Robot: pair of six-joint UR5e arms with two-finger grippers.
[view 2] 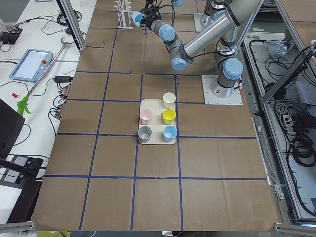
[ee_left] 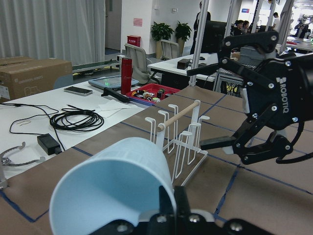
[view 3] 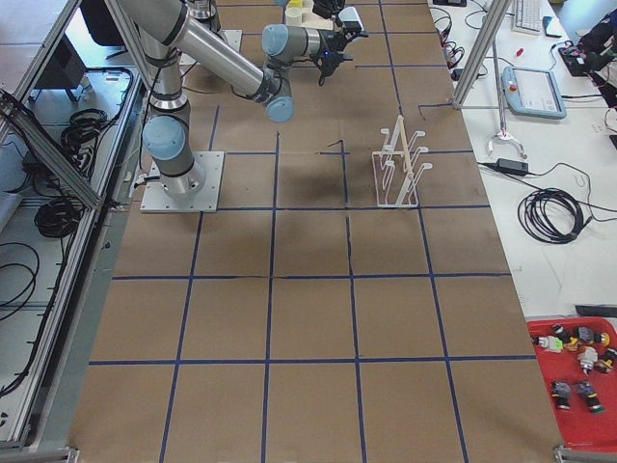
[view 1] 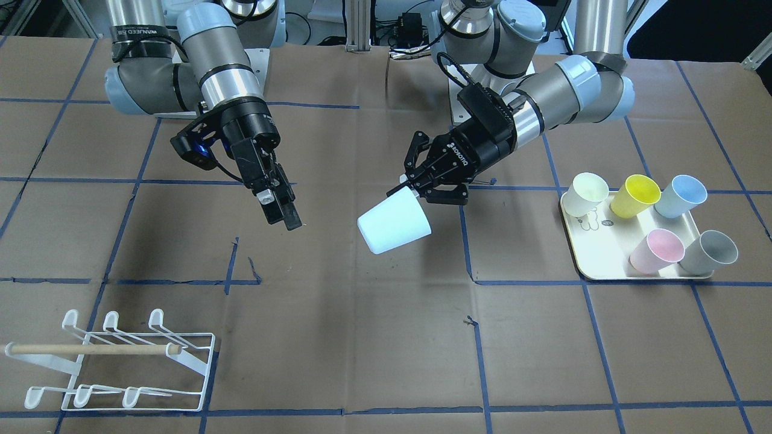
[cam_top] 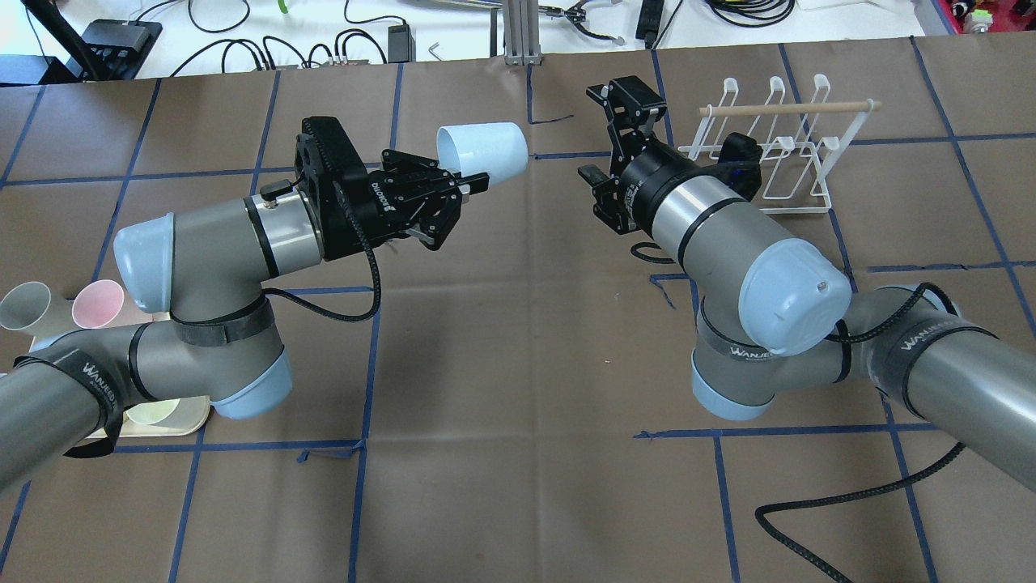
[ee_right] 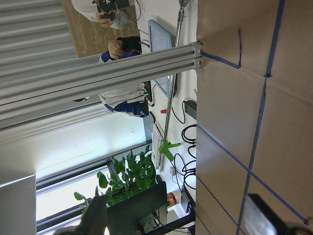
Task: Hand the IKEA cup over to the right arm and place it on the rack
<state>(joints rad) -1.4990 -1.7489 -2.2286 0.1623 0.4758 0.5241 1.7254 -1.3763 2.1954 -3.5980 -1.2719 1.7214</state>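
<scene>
In the front view you had the left tool point(view 1: 410, 191) pinching the pale cup point(view 1: 395, 228) by its rim, airborne on its side, base toward the right tool point(view 1: 283, 208); overhead, that tool stood spread, near but apart, the rack point(cam_top: 785, 108) just beyond it.

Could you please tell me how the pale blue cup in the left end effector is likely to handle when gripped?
The cup looks light: the left end effector holds it out sideways by the rim alone. Its smooth, tapered wall might slip under a squeeze. Set on its side, it would probably roll in a curve.
</scene>
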